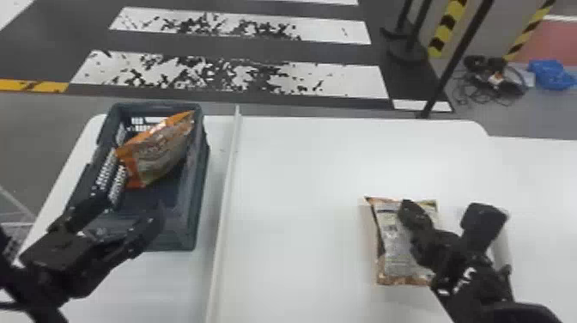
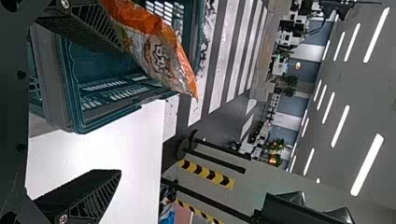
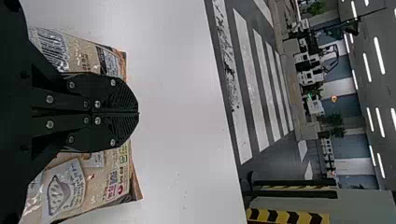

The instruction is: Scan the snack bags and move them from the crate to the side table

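In the head view my left gripper [image 1: 134,207] stands open over the near end of the dark crate [image 1: 199,180]. An orange snack bag [image 1: 156,150] leans in the crate's far part, beyond the fingers. From the left wrist, the open gripper [image 2: 120,111] has one finger overlapping the view of the orange bag [image 2: 161,53]; contact cannot be told. At the right, my right gripper [image 1: 408,209] is above a beige snack bag [image 1: 393,240] lying flat on the white table [image 1: 300,193]. In the right wrist view that gripper [image 3: 138,113] is shut, with the bag [image 3: 112,172] behind it.
A raised pale strip [image 1: 227,180] runs front to back along the table, between the crate and the beige bag. Beyond the far edge, a black post base [image 1: 405,51] stands on the floor, with cables [image 1: 493,81] farther right.
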